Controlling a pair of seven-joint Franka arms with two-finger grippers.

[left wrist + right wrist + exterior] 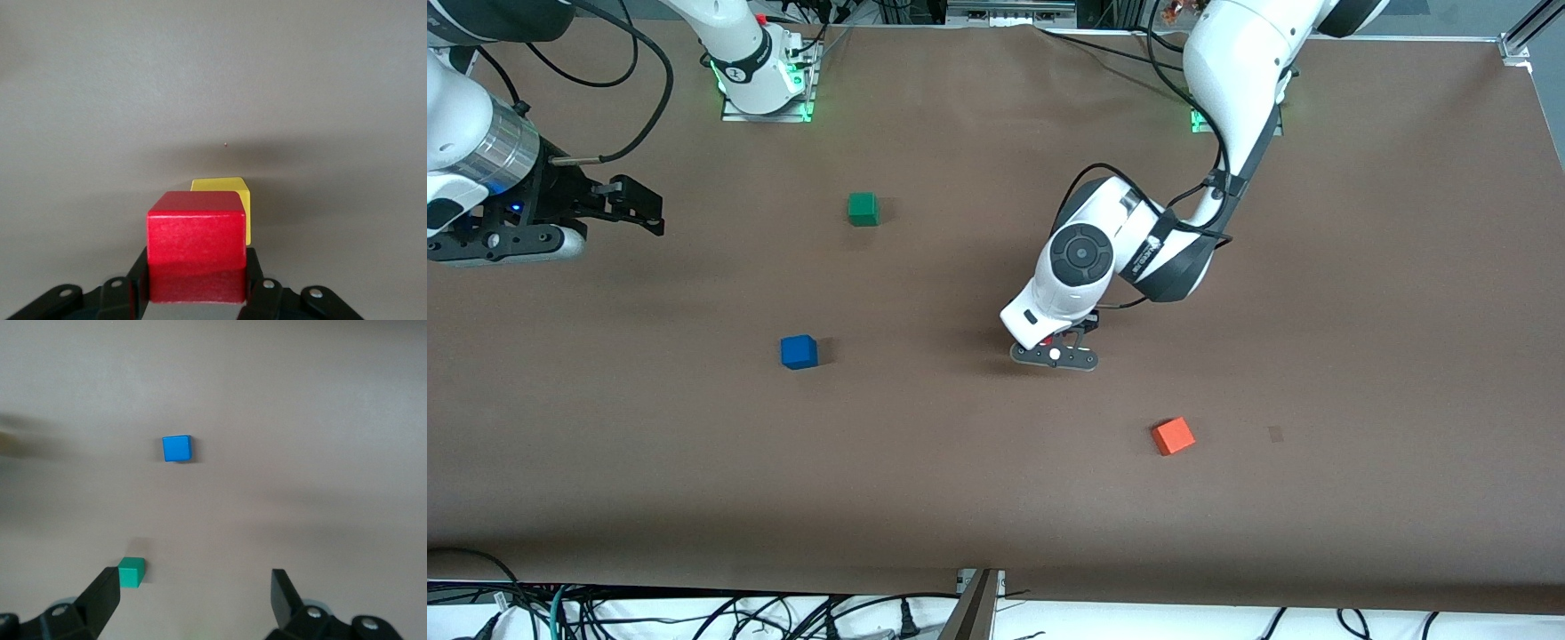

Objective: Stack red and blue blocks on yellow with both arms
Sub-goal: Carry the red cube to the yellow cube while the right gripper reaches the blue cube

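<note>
Right tool [645, 209]: waiting above the bench [1360, 311] in the upper part of the front view at the right arm's end, jaws spread wide, holding nothing. Seen through its own wrist view [195, 593]: bare bench between the fingers, except for the green block right beside the left-hand fingertip.

Next along, blue block [799, 352]: alone on the bench, mid-height in the frame, toward the right arm's end. Nearer the right arm than the left, so probably that arm's pick. In the right wrist view [177, 449]: apart from the open jaws, not between them.

Green block [863, 209]: higher in the front view than the blue, farther from the camera, untouched.

Left tool [1055, 354]: low over the bench near frame centre, clamped tight on the red block [197, 230].

Deciding relation, judged from the left wrist view: yellow block [223, 184] just past the red 1, peeking out above its top edge and along 1 side, faces roughly square to each other. Looks offset rather than centred, so likely a short shift needed before release. All 3 are cubes, so no long axis to line up.

Orange block [1173, 436]: lower in the front view, toward the left arm's end, well apart.

Hidden or unclear: yellow block invisible in the front view, covered by the left arm's wrist; red block only a sliver there [1049, 340]. Cannot tell whether red touches yellow or hangs clear of it.
</note>
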